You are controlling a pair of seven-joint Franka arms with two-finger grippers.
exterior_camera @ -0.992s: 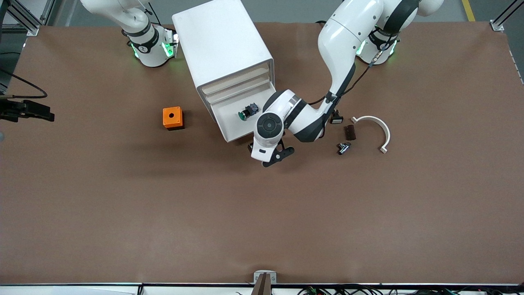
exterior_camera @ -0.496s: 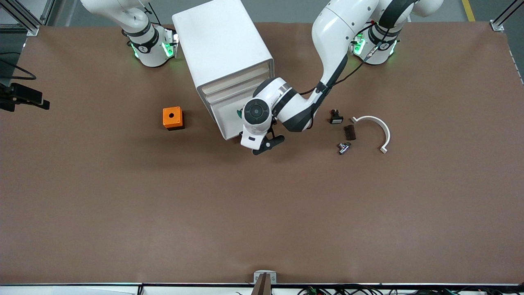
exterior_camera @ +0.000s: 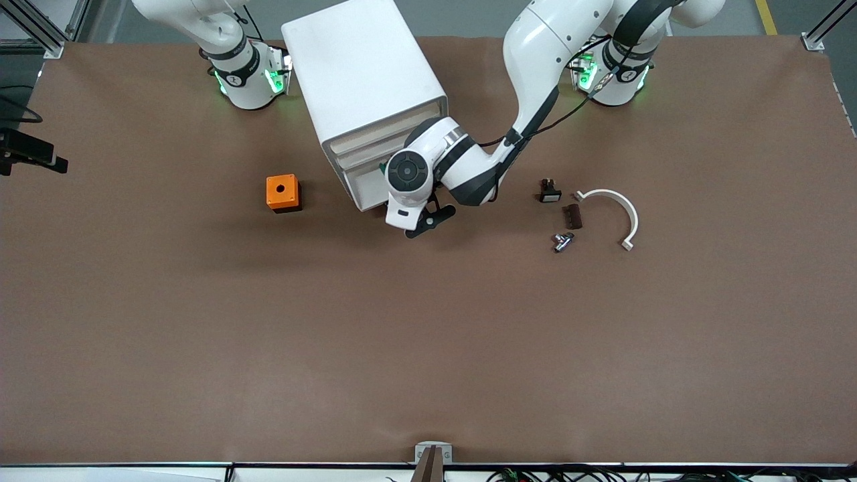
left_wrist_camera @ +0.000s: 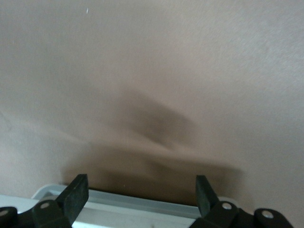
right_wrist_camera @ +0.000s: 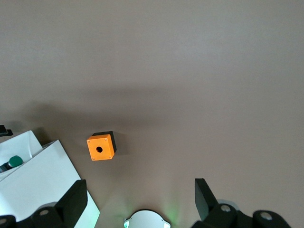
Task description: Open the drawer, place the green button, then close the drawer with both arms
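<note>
Brown worktop, grey floor along the frame's top edge. One white cabinet upper centre, its bottom drawer less open than a second ago. One button, lying in that drawer. One orange box, one white curved piece, three small dark parts. Left tool fingers spread, empty, at the drawer front, now higher in frame. Right tool spread, empty, arm waiting.

Orange box sitting alone beside the cabinet, white curved bracket, black switch, dark block, metal fitting clustered together
</note>
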